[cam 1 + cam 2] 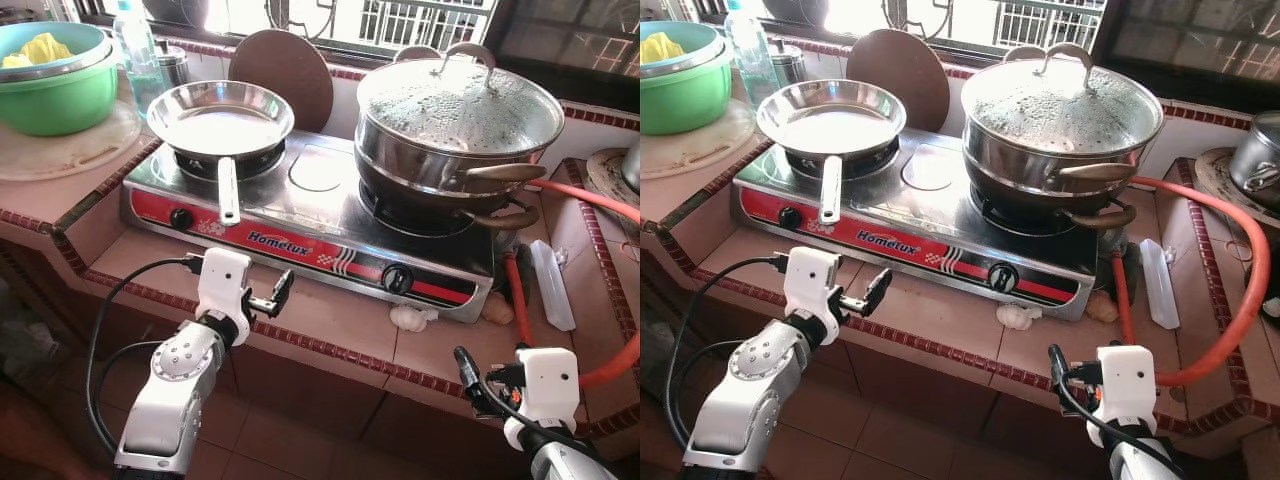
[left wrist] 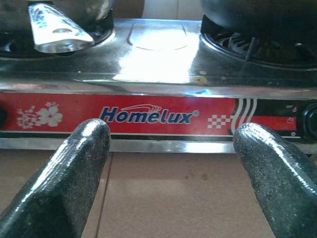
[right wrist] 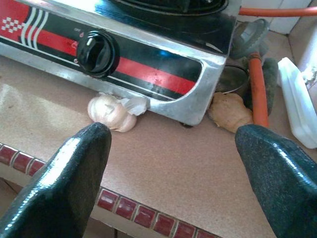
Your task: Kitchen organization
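Stove (image 1: 320, 215) sits on the tiled counter (image 1: 330, 320) under the window: two burners, red front panel reading "Homelux".

Head views. I see an empty steel frying pan (image 1: 220, 118) on the left burner, its handle pointing toward the front edge. A big lidded pot (image 1: 455, 125) is on the right burner, the glass lid fogged with droplets. A green bowl (image 1: 55, 85) with a steel bowl nested in it stands on a round board to the left, with a plastic bottle (image 1: 135, 50) behind. A garlic bulb (image 1: 412, 318) lies touching the stove's front right corner. An orange hose (image 1: 1240, 290) loops along the right side. My left gripper (image 1: 275, 295) hovers just in front of the counter edge, below the "Homelux" lettering, fingers apart. My right gripper (image 1: 468, 385) is low at the counter edge, right of the stove (I cannot tell its finger state from here).

Left wrist view. Both fingers (image 2: 69, 183) are spread wide, holding nothing. The stove's red panel faces me across bare counter, with the pan handle above.

Right wrist view. Fingers (image 3: 74, 183) are spread wide, empty. Between them I see the right knob (image 3: 96, 52), the garlic at the stove's corner, a piece of ginger (image 3: 230, 111) beside the hose, and a white plastic item (image 3: 297, 101) further out.
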Available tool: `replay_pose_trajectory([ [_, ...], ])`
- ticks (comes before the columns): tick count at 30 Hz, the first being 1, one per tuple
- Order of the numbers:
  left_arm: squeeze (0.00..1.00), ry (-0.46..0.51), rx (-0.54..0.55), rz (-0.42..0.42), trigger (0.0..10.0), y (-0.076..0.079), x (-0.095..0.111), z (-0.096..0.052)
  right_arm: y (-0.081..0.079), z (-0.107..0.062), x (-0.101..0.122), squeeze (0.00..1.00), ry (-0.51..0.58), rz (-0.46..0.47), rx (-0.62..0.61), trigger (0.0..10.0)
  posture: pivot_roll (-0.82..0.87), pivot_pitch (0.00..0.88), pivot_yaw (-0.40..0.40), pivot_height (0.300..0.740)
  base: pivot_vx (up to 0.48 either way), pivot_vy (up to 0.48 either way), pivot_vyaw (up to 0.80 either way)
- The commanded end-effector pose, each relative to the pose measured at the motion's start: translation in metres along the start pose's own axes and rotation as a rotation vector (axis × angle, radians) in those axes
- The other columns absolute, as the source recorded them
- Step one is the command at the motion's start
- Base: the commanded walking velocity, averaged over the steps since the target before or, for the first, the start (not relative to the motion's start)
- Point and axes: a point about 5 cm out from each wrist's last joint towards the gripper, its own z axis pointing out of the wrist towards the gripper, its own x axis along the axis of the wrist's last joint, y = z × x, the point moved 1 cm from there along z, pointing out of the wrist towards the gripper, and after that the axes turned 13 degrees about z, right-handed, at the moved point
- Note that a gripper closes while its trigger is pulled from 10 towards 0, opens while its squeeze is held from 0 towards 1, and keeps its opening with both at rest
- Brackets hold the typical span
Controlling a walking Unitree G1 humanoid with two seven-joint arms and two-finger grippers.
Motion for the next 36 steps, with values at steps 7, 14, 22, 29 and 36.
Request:
replay_pose_trajectory([
  [7,0.00,0.015,-0.012,0.008,10.0,0.0033,0.0035,0.0014,-0.0026,0.0029,0.0065,0.00,0.029,-0.014,0.009,10.0,0.08,0.000,-0.030,0.740,0.000,0.000,0.00],
  [14,0.00,0.017,-0.017,0.012,10.0,0.0044,0.0034,0.0013,-0.0048,0.0032,0.0046,0.00,0.020,-0.004,0.010,10.0,0.07,0.000,-0.031,0.740,0.000,0.000,0.00],
  [22,0.00,0.018,-0.023,0.007,10.0,0.0055,0.0035,0.0016,-0.0044,0.0039,0.0047,0.00,0.015,-0.003,0.007,10.0,0.07,0.000,-0.031,0.740,0.000,0.000,-0.47],
  [29,0.00,0.025,-0.049,-0.037,10.0,0.0085,0.0052,0.0016,-0.0048,0.0043,0.0051,0.00,0.015,-0.002,0.008,10.0,0.07,0.000,-0.031,0.740,0.000,0.000,-0.75],
  [36,0.00,0.074,-0.058,-0.061,10.0,0.0085,0.0120,0.0000,-0.0045,0.0045,0.0057,0.00,0.013,0.007,0.009,10.0,0.07,0.000,-0.032,0.740,0.000,0.000,-0.75],
])
